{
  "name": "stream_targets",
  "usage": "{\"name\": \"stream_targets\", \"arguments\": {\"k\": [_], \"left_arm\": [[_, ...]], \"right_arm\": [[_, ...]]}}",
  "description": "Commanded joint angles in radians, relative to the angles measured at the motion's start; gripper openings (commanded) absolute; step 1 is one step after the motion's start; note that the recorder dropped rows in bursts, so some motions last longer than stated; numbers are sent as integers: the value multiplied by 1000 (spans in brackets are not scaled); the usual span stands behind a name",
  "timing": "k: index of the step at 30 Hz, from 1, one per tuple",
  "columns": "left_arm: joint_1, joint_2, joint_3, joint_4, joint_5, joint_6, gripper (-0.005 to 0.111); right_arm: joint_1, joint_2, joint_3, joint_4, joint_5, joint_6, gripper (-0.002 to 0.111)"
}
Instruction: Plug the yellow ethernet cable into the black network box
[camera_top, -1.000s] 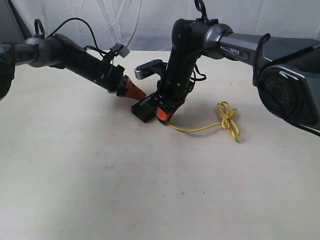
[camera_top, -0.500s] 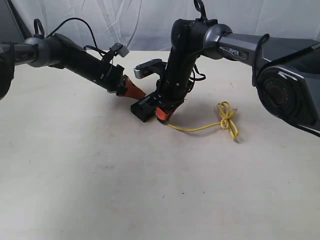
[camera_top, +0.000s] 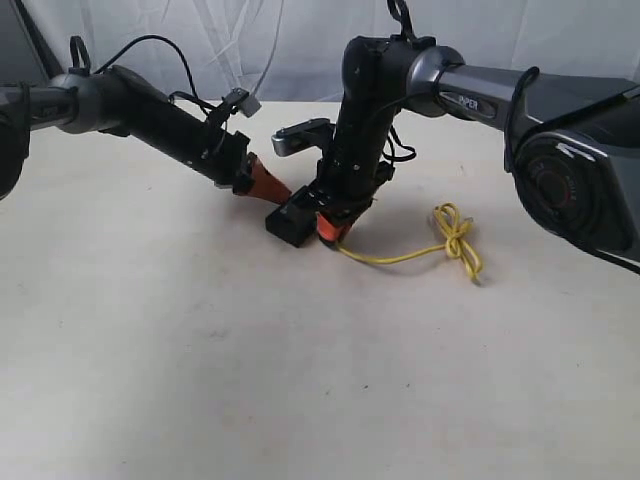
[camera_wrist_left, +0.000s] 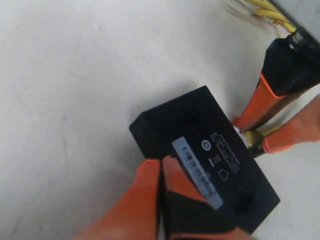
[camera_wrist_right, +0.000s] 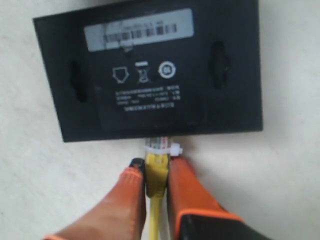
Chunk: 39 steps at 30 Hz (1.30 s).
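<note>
Spread beneath all, a wide cream tabletop (camera_top: 200, 380). Leaning in over it, 2 dark jointed robot arms: left arm (camera_top: 150, 112), right arm (camera_top: 375, 110). Between them, lying flat, a small rectangular black plastic network box (camera_top: 290, 222), grey-white barcode label (camera_wrist_right: 138, 29) facing up.

Left gripper (camera_wrist_left: 160, 164): orange fingers drawn together, tips pressed on the box's edge. Right gripper (camera_wrist_right: 156, 167): clamped on the thin bright-yellow ethernet cable (camera_top: 400, 258) just behind its clear plastic plug (camera_wrist_right: 161, 146). Plug tip against the box's side; seated or not, cannot tell. Farther right, the cable's small looped bundle (camera_top: 456, 240).
</note>
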Motion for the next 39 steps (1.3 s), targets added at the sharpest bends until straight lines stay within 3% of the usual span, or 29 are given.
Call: {"name": "stream_targets", "arguments": {"k": [1, 8, 26, 39], "left_arm": [[-13, -10, 1, 7, 31, -2, 0], [-23, -12, 1, -4, 31, -2, 0], [-23, -30, 1, 42, 31, -35, 0], [-23, -92, 134, 30, 31, 25, 0]], "right_arm": [[-3, -1, -28, 7, -38, -35, -1], [-3, 10, -34, 77, -31, -85, -1], [-3, 13, -34, 16, -10, -58, -1], [-3, -66, 35, 18, -10, -87, -1]]}}
